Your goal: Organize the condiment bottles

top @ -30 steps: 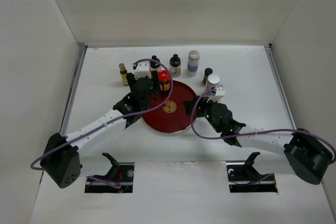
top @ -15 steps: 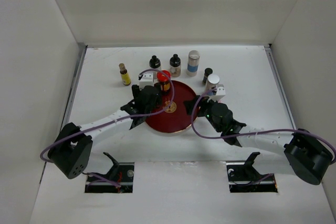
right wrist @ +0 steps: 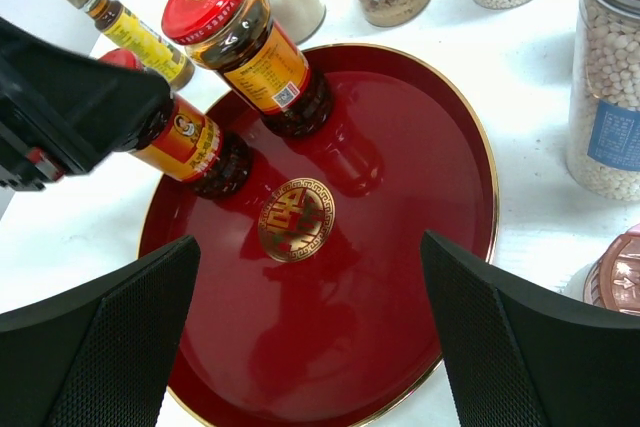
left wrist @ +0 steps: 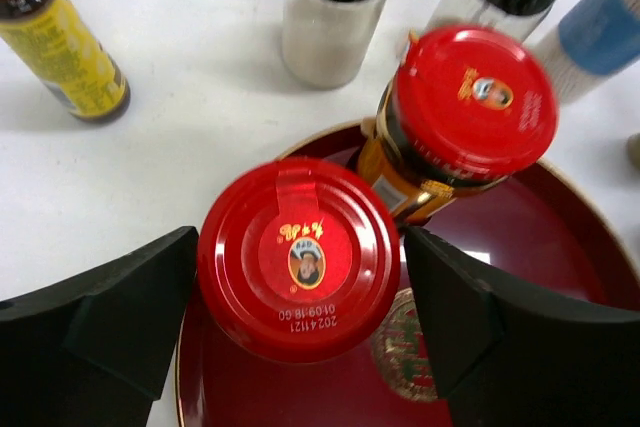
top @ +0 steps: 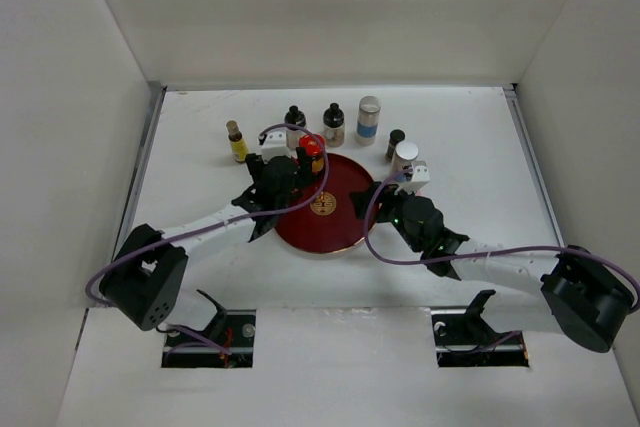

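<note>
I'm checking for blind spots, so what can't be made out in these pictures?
Top view: the left gripper hides the near red-capped jar.
Left wrist view: that jar's cap hides its label and base.
Right wrist view: the pink-lidded jar is cut off by the lower right corner, the bead jar by the right edge.
Top view: labels unreadably small.

1. We see a round glossy dark red plate [right wrist: 400, 207], gold-rimmed, gold emblem centred.
2. The near red-capped amber jar [left wrist: 300, 257] and far red-capped amber jar [left wrist: 470, 97] wear orange labels.
3. Far left, a brown glass bottle [left wrist: 70, 57], yellow-labelled.
</note>
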Motion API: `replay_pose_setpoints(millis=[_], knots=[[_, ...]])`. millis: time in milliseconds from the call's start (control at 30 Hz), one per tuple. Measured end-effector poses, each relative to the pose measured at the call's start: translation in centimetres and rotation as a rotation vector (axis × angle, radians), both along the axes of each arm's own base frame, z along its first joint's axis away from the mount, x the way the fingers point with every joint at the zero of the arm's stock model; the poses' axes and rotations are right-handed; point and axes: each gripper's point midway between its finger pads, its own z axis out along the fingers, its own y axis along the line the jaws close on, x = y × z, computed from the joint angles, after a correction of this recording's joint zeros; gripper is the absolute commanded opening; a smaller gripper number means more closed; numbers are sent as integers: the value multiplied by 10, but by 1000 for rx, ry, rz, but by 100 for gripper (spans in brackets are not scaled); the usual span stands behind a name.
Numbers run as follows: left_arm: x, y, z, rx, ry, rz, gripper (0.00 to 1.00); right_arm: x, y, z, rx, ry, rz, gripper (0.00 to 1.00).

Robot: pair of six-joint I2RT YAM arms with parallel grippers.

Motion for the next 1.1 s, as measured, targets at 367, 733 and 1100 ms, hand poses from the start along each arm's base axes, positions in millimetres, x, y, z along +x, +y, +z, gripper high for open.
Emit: replay_pose_setpoints(millis=[367, 733, 1100], knots=[[16, 38, 63, -73, -150, 101, 86, 0, 1, -1, -1, 2, 6, 94], [71, 131, 60, -62, -107, 375, 80, -3, 6, -2, 1, 7, 35, 52], [114, 136, 44, -60, -28, 357, 62, -5, 10, -3, -4, 10, 53, 59]])
